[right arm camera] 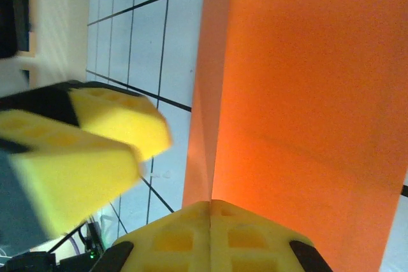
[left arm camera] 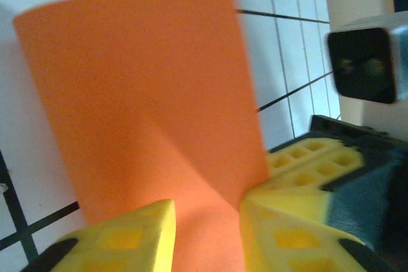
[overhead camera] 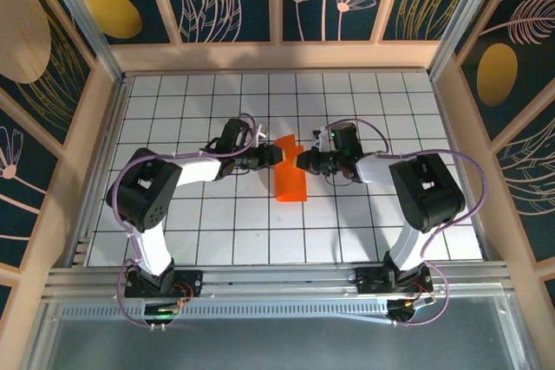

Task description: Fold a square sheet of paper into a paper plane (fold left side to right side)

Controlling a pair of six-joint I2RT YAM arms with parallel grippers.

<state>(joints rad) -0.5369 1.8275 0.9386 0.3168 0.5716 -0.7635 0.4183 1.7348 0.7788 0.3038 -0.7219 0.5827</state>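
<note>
Right hand (right arm camera: 210, 214) clenched on the square sheet of paper (overhead camera: 291, 184), half-raised over the counter (overhead camera: 208, 214); left hand (left arm camera: 207, 227) parted around the same edge. Biggest risk: one pinch lets the sheet swing, skewing the crease; lesser, a tear.

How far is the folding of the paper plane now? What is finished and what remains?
Done: the square sheet of paper is lifted and bent over, two layers meeting at the right gripper. In hand: that gripper is shut on the layers; the left gripper stands open around the sheet. Left: pressing a flat crease; no pointed nose or wings show yet.
</note>
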